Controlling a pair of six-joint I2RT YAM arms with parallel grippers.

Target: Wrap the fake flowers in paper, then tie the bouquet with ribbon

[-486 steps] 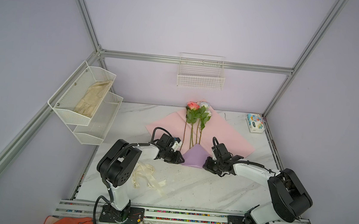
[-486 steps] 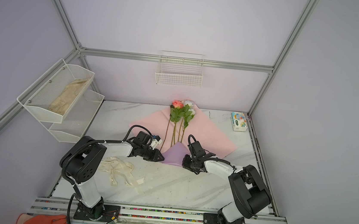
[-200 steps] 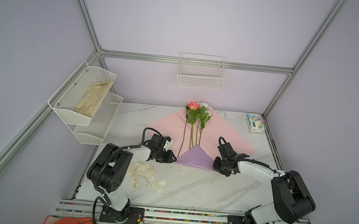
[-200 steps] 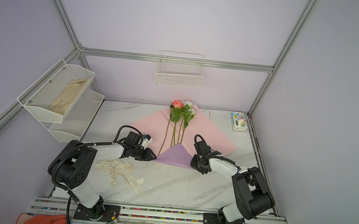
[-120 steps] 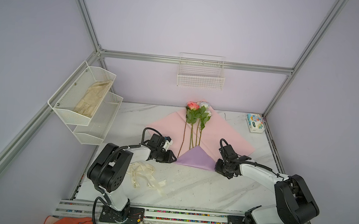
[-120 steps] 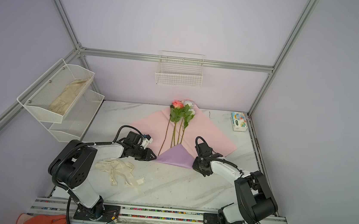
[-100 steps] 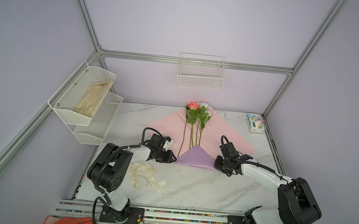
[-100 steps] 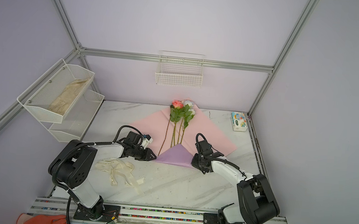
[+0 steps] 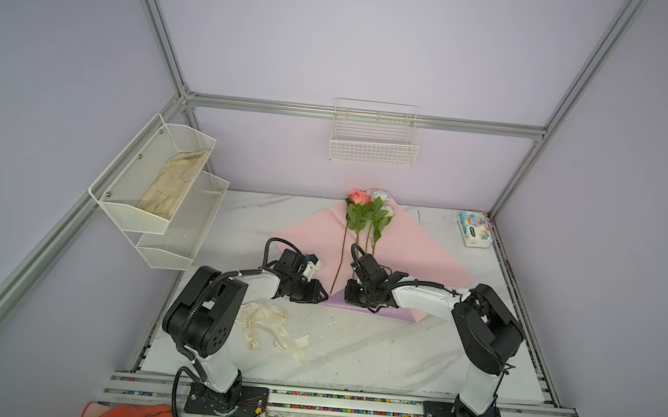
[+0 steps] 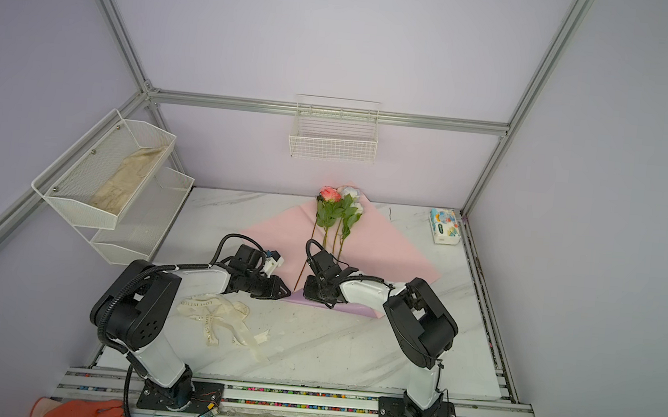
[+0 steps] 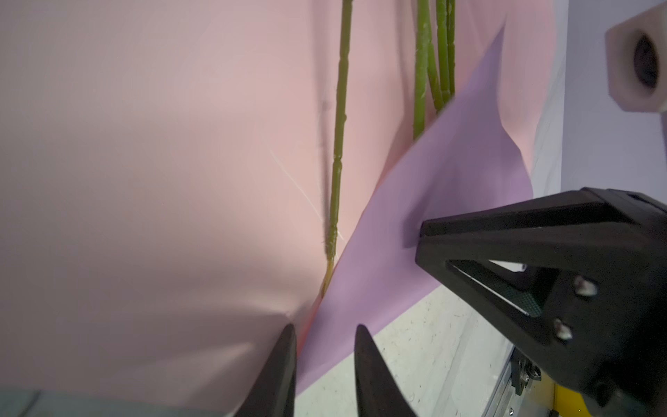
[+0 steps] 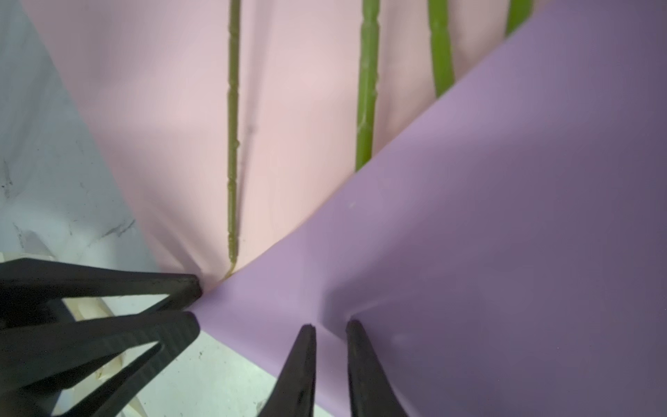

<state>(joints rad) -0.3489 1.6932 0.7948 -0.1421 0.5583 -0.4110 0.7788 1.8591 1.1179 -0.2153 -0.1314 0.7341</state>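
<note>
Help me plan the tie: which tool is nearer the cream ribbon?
Left. The left tool sits at the lilac fold's corner just beyond the ribbon; the right tool is farther across, on that fold.

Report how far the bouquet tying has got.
Done: the roses lie on the wrapping paper, whose near corner is folded over the ends of the stems, lilac side up. Under way: the left tool rests at the fold's corner and the right tool slides along the lilac flap, pressing it. Left: wrapping and tying; the ribbon lies loose on the table, untouched.
</note>
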